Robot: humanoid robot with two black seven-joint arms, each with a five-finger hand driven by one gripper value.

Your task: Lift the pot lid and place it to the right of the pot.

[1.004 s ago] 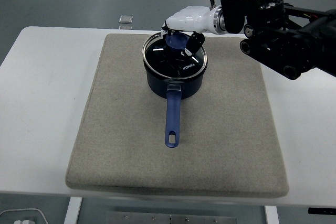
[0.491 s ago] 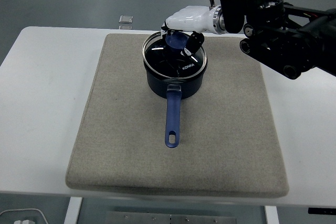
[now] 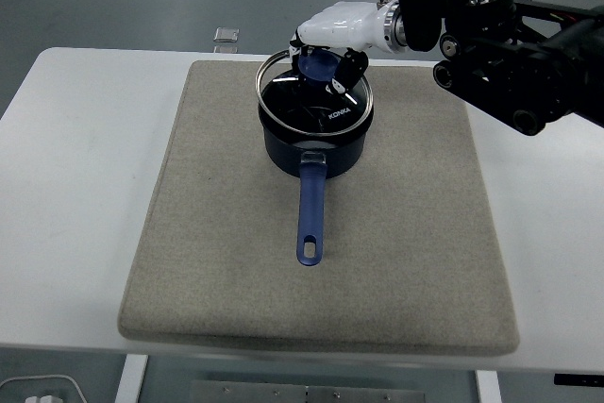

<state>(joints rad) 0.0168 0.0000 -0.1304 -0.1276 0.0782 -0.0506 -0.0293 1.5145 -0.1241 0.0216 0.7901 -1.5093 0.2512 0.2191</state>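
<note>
**Right hand grips the lid knob, lid tilted over the pot**

We see the right hand point(image 3: 326, 44), white-shelled with dark fingers point(image 3: 351, 69), reaching in from the upper right on its black arm point(image 3: 514, 58). Its fingers are curled closed around the blue knob point(image 3: 318, 64) at the centre of the glass pot lid point(image 3: 311, 96), and the hand sits directly above the pot's far side.

The lid, ringed in a metal rim and printed with a white brand word near its right front, is tilted: its far-left edge stands clear above the pot rim, while its near-right edge lies low at the rim. We cannot tell whether that low edge touches the pot.

The dark blue saucepan point(image 3: 311, 153) stands upright on the back half of a grey-beige mat point(image 3: 208, 261), slightly left of the mat's middle. Its blue handle point(image 3: 310, 209) points straight toward the table's near edge and ends in a slotted hanging hole.

The mat covers most of the white table point(image 3: 66, 195), whose bare surface shows on both sides. To the right of the pot the mat is open and bare. A small silver object point(image 3: 226, 36) lies beyond the table's far edge, behind the mat's left corner; we cannot make out what it is.
</note>
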